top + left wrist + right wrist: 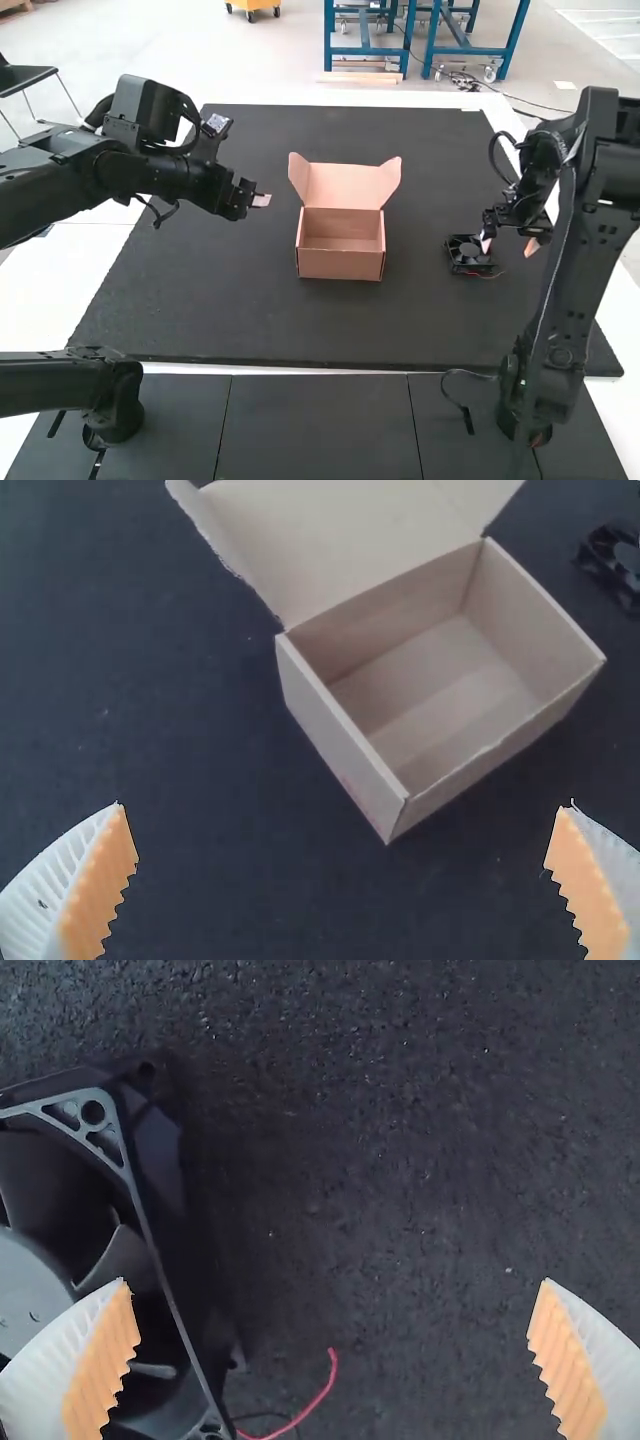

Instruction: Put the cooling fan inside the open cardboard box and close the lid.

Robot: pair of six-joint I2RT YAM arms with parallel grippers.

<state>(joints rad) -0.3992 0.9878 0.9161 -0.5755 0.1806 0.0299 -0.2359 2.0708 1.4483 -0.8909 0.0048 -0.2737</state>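
1. Your right gripper [510,243] hangs spread over the fan [470,255], which lies flat on the mat [200,290]. One finger is above the fan and the other above bare mat, likely to pinch its frame.
2. The box [340,262] sits mid-mat, empty, its lid [345,185] upright behind, so the top is free.
3. Your left gripper [258,198] hovers spread near the lid's left corner, probably ready to close it.

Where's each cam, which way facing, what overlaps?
High view: fixed above, behind the arms, facing forward-down over the mat; both arms, left hand, right hand.
Left wrist view: on left wrist, facing down into the open box; own fingers.
Right wrist view: on right wrist, facing down at the fan; own fingers.
Shared: fan in all three; box in high and left wrist.
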